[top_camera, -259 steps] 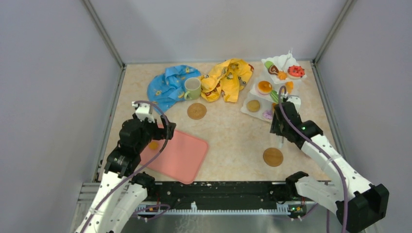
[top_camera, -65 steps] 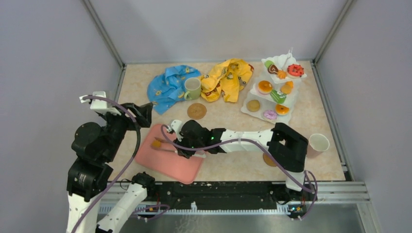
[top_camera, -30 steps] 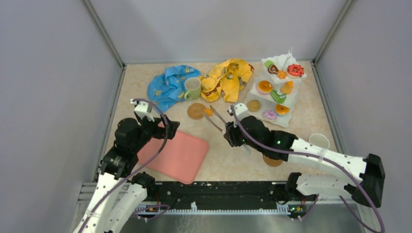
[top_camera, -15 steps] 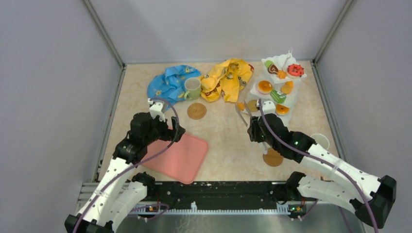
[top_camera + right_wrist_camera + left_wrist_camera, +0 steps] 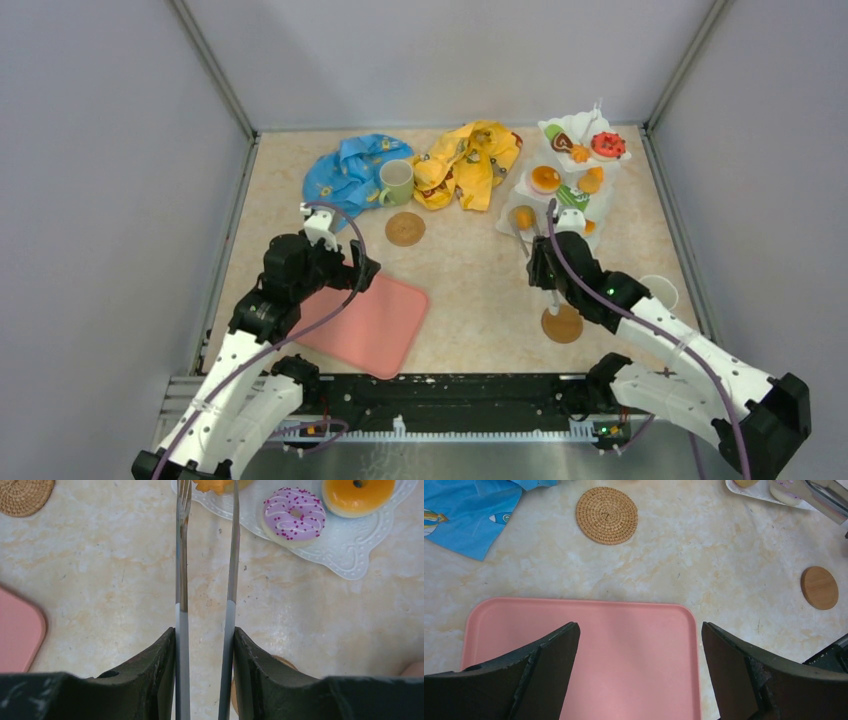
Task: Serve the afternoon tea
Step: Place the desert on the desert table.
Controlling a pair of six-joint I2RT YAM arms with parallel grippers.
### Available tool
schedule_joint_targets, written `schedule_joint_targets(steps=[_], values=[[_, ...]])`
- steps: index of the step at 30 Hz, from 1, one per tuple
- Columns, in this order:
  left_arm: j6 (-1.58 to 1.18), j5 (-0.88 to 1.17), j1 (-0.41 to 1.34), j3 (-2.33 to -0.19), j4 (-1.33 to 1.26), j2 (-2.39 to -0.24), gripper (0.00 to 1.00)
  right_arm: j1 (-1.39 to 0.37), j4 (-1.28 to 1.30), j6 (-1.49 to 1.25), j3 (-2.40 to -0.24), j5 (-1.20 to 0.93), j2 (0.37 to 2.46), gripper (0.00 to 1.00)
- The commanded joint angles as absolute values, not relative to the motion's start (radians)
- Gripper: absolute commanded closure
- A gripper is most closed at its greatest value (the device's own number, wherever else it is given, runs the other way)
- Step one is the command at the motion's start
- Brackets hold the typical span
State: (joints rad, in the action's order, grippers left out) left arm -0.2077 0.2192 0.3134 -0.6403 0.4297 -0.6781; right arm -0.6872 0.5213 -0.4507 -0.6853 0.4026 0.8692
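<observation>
We count one white stand (image 5: 345, 550) with three tiers, in the far right corner of the table. There are two mugs. The green mug (image 5: 396, 182) sits near the far edge between two cloths, a blue cloth (image 5: 345, 175) and a yellow cloth (image 5: 470, 160). The white mug (image 5: 664, 285) is by the right edge, half hidden behind the right arm. There are two coasters: a woven coaster (image 5: 405, 228) just in front of the green mug and a wooden coaster (image 5: 562, 323) nearer the near edge, right of centre. One pink tray (image 5: 365, 322) lies askew toward the near left corner.

Three sweets sit on the top tier, among them a red donut (image 5: 609, 146). Three more are on the middle tier, among them a round orange bun (image 5: 545, 179). On the lowest tier we see a purple donut (image 5: 294, 516) and an orange donut (image 5: 357, 492).

The right arm stretches from its base toward the stand with the elbow bent. The right gripper (image 5: 205, 640) is clamped on one pair of metal tongs (image 5: 181, 570). Their tips pinch a small orange pastry (image 5: 212, 485) over the near left corner of the lowest tier. We cannot tell whether it touches the tier.

The left arm is bent. The left gripper (image 5: 639, 630) points forward over the tray's far edge, its jaws spread wide and holding nothing.
</observation>
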Motion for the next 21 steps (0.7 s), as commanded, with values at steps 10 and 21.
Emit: schedule_joint_targets(steps=[10, 21], values=[[-0.19, 0.215, 0.318, -0.646, 0.383, -0.673, 0.01, -0.59, 0.264, -0.472, -0.673, 0.388, 0.935, 0.67], [-0.193, 0.225, 0.324, -0.65, 0.389, -0.675, 0.01, -0.539, 0.112, -0.534, -0.643, 0.395, 1.036, 0.66]])
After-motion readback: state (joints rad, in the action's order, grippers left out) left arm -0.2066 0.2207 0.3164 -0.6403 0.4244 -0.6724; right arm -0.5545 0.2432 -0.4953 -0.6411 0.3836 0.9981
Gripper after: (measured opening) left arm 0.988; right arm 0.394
